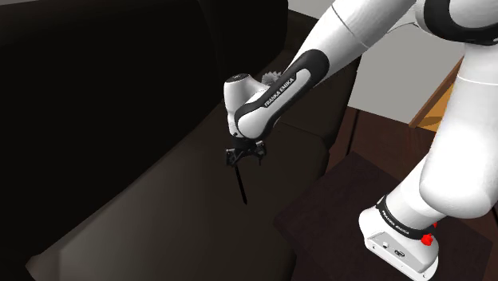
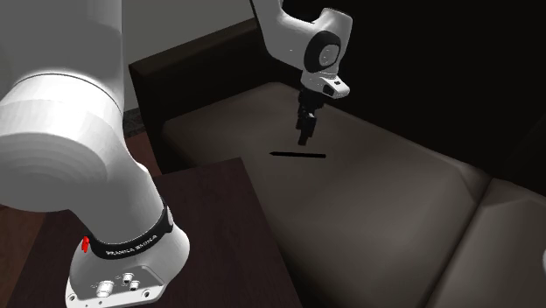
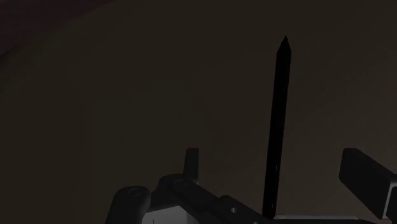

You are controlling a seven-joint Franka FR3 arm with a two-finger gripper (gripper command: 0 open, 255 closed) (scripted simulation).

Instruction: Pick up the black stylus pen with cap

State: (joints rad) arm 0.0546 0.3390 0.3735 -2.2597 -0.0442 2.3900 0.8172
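Note:
A thin black stylus pen [image 1: 240, 185] [image 2: 298, 155] [image 3: 278, 108] lies flat on the dark sofa seat cushion [image 2: 376, 206]. My black gripper [image 1: 243, 156] [image 2: 305, 133] [image 3: 272, 154] hangs just above it, pointing down at the cushion. Its fingers [image 3: 191, 159] stand wide apart and open. In the wrist view the pen runs lengthwise between them, closer to the right-hand finger [image 3: 364, 173], and neither finger touches it. Nothing is held.
The sofa's tall backrest [image 1: 96, 88] rises behind the seat, and an armrest [image 2: 197, 74] closes the end near the arm. A dark wooden table top [image 1: 351, 215] [image 2: 197, 236] carries the arm's base beside the sofa. A seam [image 2: 477, 197] divides the seat cushions.

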